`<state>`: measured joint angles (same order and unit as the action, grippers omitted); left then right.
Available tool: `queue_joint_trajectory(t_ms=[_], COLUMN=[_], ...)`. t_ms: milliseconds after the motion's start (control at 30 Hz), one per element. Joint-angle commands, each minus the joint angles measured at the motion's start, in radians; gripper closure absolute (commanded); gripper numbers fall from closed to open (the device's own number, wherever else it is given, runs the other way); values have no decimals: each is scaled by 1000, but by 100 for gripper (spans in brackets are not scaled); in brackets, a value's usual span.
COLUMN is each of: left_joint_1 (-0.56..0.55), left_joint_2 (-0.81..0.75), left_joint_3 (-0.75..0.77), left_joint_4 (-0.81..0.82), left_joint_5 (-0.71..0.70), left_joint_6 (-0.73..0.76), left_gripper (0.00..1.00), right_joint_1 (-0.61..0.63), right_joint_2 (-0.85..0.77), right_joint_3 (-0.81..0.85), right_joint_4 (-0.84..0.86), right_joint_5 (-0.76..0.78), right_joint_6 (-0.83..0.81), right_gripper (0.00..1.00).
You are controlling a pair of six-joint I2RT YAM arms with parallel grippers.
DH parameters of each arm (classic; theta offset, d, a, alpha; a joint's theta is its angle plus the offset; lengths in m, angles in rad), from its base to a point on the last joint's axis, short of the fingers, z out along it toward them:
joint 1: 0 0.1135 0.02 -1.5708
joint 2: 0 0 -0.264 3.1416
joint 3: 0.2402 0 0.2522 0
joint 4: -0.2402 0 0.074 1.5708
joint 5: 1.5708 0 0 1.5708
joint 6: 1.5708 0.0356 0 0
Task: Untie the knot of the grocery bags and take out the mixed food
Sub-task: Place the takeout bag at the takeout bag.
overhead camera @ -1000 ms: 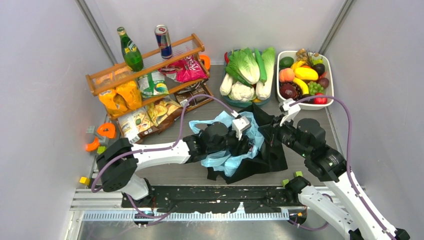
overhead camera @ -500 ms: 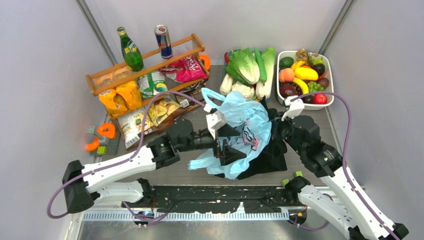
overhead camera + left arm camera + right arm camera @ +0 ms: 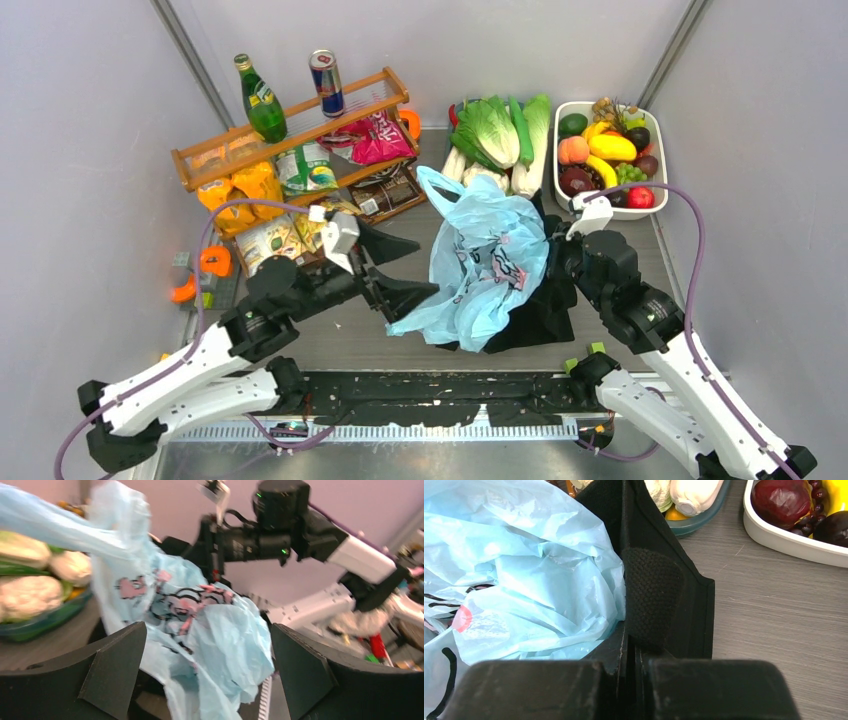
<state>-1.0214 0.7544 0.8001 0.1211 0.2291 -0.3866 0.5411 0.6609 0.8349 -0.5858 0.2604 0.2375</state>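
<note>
We record the left pincer [image 3: 412, 270] spread wide and empty, just beside the light-blue bag [image 3: 485, 260], which rests on the black tote [image 3: 540, 312] on the tabletop [image 3: 350, 338]. The right pincer [image 3: 629, 666] is clamped on the black tote's fabric.

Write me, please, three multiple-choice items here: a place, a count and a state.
1. The thin light-blue plastic bag lies: A on the black fabric tote; B in a fruit tray; C on the floor.
2. Drinks standing atop the wooden rack: A one; B two; C four.
3. The left gripper is: A open; B shut on plastic; C shut on a packet.
Key: 1A, black fabric shows beneath it; 2B, a green bottle and a red-and-blue can; 3A, its fingers are spread wide.
</note>
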Motion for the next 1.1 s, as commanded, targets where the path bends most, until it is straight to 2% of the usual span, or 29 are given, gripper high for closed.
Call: queue_joint_trajectory(t_ms=[0,67,133,200,433,500,567,600,633,700,767,833,933,1067], left_joint_1=[13,12,16,34,58,67,68,68,67,67,67,67,67,67], left_joint_2=[-24,-7,35,80,160,166,196,218,240,283,318,346,375,398], left_joint_3=[10,28,50,63,-17,-33,-30,-19,-9,5,14,25,44,61], left_joint_4=[-149,-233,-303,-332,-80,-8,21,24,24,32,49,65,77,82], left_joint_5=[-249,-364,-454,-468,-411,-366,-319,-293,-267,-217,-178,-157,-137,-138], left_joint_6=[-9,-12,-31,-88,-212,-225,-235,-241,-244,-248,-253,-256,-256,-259], left_gripper=[2,2,2,4,21,27,31,32,33,45,56,64,68,69], right_joint_1=[0,0,0,0,1,0,0,0,0,1,0,0,0,1], right_joint_2=[-7,-7,-9,-14,-16,-12,-15,-20,-23,-26,-6,27,57,108], right_joint_3=[25,54,86,107,118,118,134,158,174,244,335,426,529,573], right_joint_4=[-64,-83,-104,-119,-140,-149,-160,-165,-177,-203,-243,-272,-279,-235], right_joint_5=[8,2,7,17,30,27,12,-6,-29,-75,-118,-164,-261,-551], right_joint_6=[-4,-1,0,-2,-12,-13,-13,-15,-17,-32,-44,-63,-98,-131], right_gripper=[94,92,84,78,77,72,50,42,28,15,9,7,7,16])
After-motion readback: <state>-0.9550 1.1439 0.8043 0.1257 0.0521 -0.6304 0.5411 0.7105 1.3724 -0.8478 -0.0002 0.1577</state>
